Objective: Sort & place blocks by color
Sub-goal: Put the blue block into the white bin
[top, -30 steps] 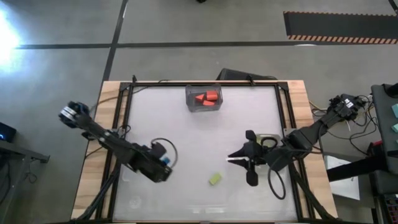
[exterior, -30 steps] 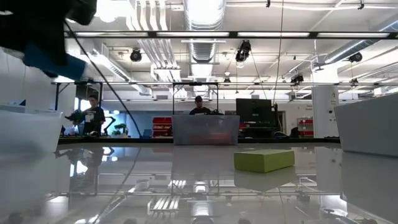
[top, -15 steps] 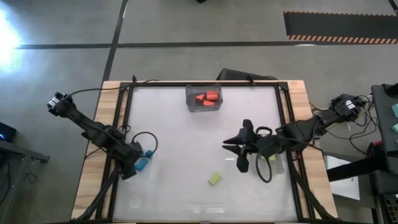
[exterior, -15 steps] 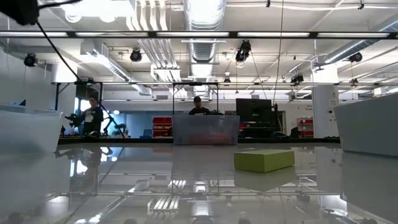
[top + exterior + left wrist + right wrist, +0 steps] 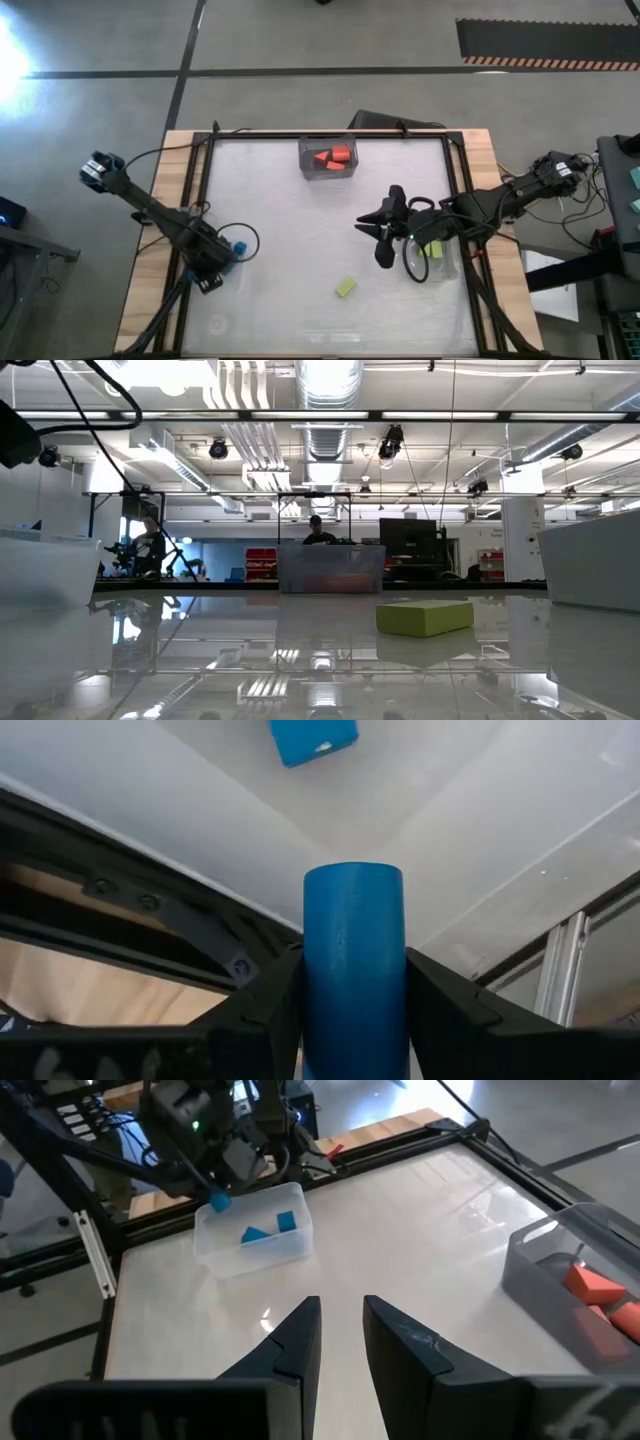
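Observation:
My left gripper (image 5: 230, 255) is shut on a blue block (image 5: 352, 930) with a rounded end. It hangs over a corner of the clear bin (image 5: 215, 1250) at the table's left. Two more blue blocks (image 5: 258, 1235) lie on that bin's floor. One yellow-green block (image 5: 345, 288) lies flat on the table near the front. Orange-red blocks (image 5: 330, 157) lie in the clear bin (image 5: 305, 165) at the far edge. My right gripper (image 5: 378, 238) hovers right of the table's middle, its fingers (image 5: 300, 1340) almost together with nothing between them. My left gripper pinches the blue block between its two fingers, which lie against its two opposite sides (image 5: 318, 995). The block's rounded end sticks out past the fingertips. The fingers slant steeply down from the table's left side. The block is lifted clear, above the bin's floor.
A third clear bin (image 5: 452, 262) with yellow-green pieces stands under my right arm at the table's right. A black frame (image 5: 300, 133) runs around the white table top. People stand at benches in the room beyond the far edge (image 5: 318, 532).
My left gripper has drawn back toward the table's left edge with the blue block, tipping and rolling as it went; it now hangs over the left bin. My right gripper has swung a little toward the far edge and the table's middle.

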